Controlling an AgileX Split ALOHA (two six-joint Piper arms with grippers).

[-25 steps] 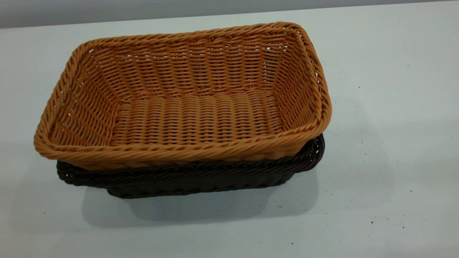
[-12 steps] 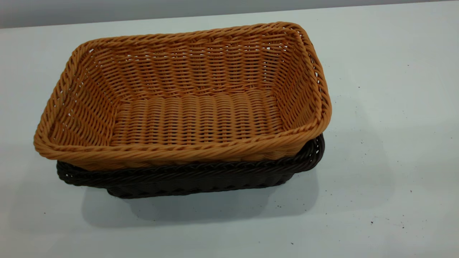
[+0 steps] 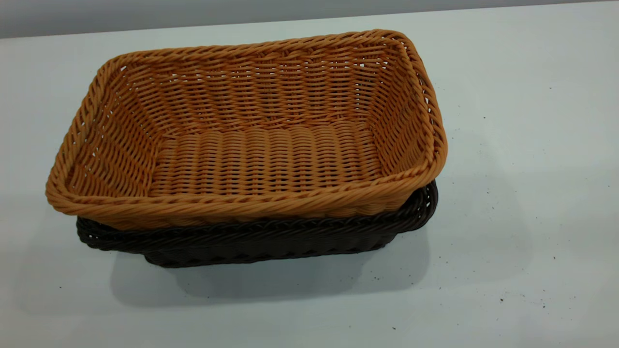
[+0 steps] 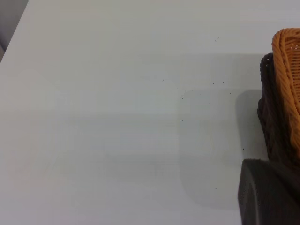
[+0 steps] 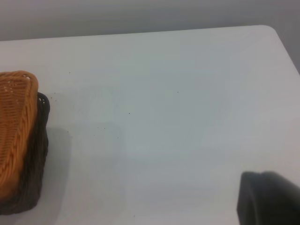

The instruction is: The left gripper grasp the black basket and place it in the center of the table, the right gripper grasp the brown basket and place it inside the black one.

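Observation:
The brown basket (image 3: 261, 145) sits nested inside the black basket (image 3: 271, 239) on the table (image 3: 522, 145), tilted a little, with its left end riding higher than the dark rim. Nothing lies inside it. Neither arm appears in the exterior view. In the left wrist view, one end of the stacked black basket (image 4: 276, 126) and brown basket (image 4: 289, 65) shows, with only a dark blurred part of my left gripper (image 4: 269, 194) at the picture's corner, apart from them. The right wrist view shows the other end of the brown basket (image 5: 16, 131) and black basket (image 5: 35, 164), far from a dark part of my right gripper (image 5: 269, 199).
Bare white tabletop with tiny dark specks (image 3: 503, 299) surrounds the stacked baskets on all sides. The table's far edge (image 3: 309, 21) meets a grey wall behind. A rounded table corner (image 5: 274, 30) shows in the right wrist view.

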